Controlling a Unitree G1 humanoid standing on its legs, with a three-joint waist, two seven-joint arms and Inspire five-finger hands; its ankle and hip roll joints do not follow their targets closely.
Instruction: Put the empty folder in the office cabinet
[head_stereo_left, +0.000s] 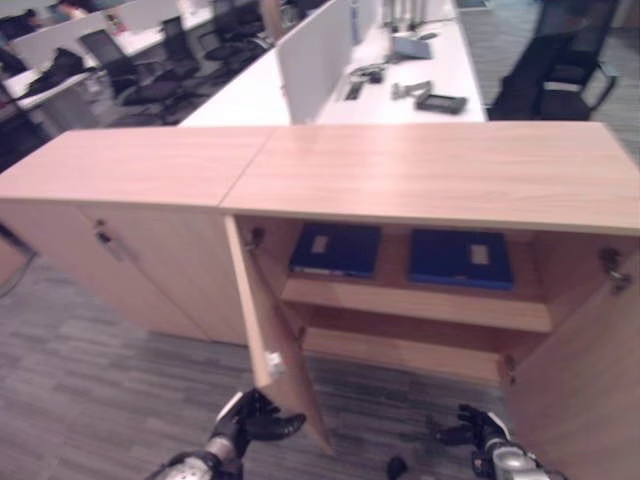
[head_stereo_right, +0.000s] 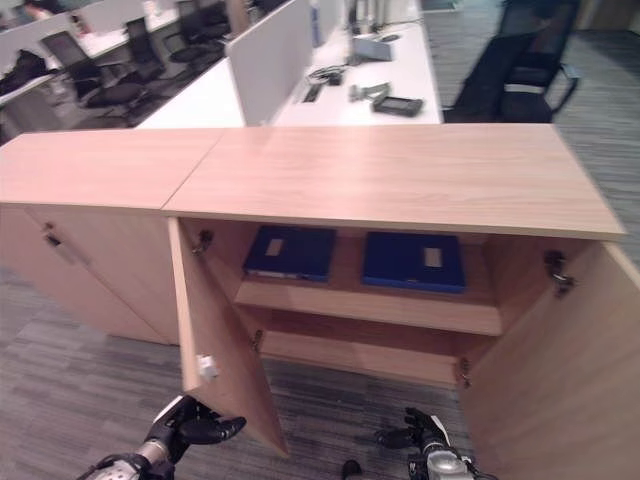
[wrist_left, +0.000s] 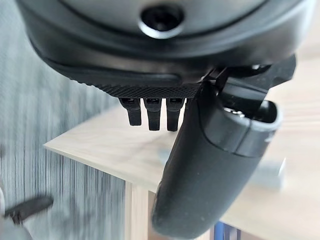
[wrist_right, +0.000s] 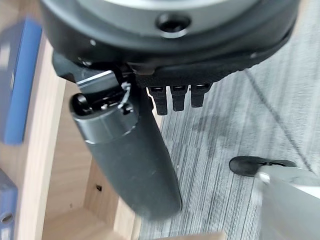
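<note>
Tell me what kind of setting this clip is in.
Most likely an open-plan office: a low wooden cabinet with blue folders inside, white desks with divider panels, and rolling chairs.

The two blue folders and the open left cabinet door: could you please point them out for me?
left blue folder (head_stereo_left: 337, 249), left eye view, its cover.
right blue folder (head_stereo_left: 460, 257), left eye view, its cover.
left cabinet door (head_stereo_right: 215, 340), right eye view, its inner face.

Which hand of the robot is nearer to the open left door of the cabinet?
Left. The left hand is just beside the left door's lower edge; the right hand is across the opening, near the right door.
</note>
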